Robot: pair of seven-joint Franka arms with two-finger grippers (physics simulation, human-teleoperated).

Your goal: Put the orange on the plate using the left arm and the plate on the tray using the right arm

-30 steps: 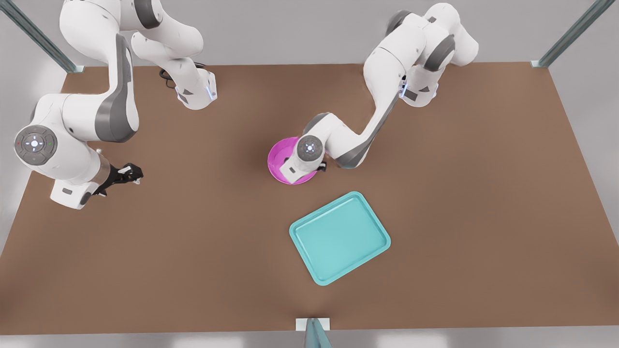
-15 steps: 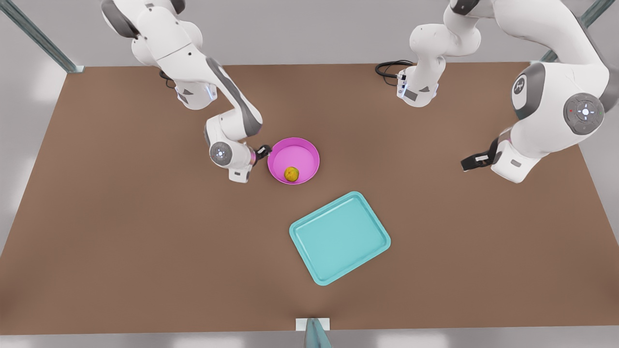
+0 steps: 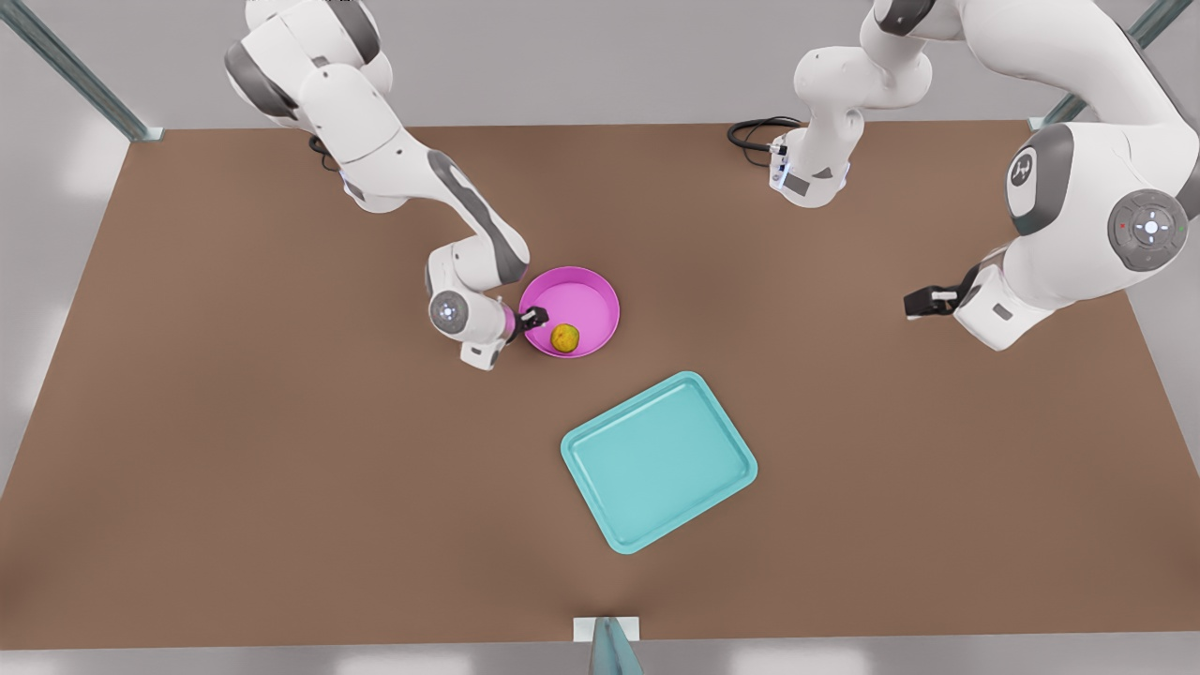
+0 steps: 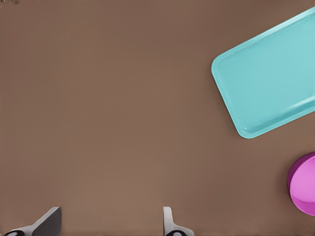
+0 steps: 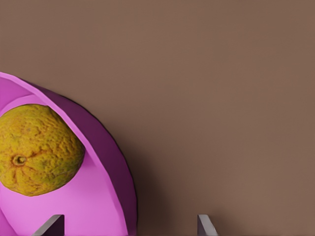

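Observation:
The orange (image 3: 564, 337) (image 5: 39, 150) lies inside the pink plate (image 3: 586, 295) (image 5: 106, 147), near its front rim. My right gripper (image 3: 532, 317) (image 5: 128, 220) is at the plate's rim on the front view's left, open, with one finger inside the rim and one outside. The teal tray (image 3: 658, 459) (image 4: 270, 73) sits flat in front of the plate, with nothing on it. Far off on the front view's right, my left gripper (image 3: 917, 302) (image 4: 110, 214) hangs open above bare table; the plate's edge (image 4: 305, 189) shows in its wrist view.
The brown table (image 3: 281, 487) has wide free room on both sides of the tray. Both arm bases (image 3: 380, 187) (image 3: 811, 178) stand at the back edge, with a black cable (image 3: 750, 136) by one. Metal posts (image 3: 75, 70) rise at the back corners.
The left arm has withdrawn from over the plate to the front view's right, uncovering the orange. The right arm has come in from the left and reached the plate's rim.

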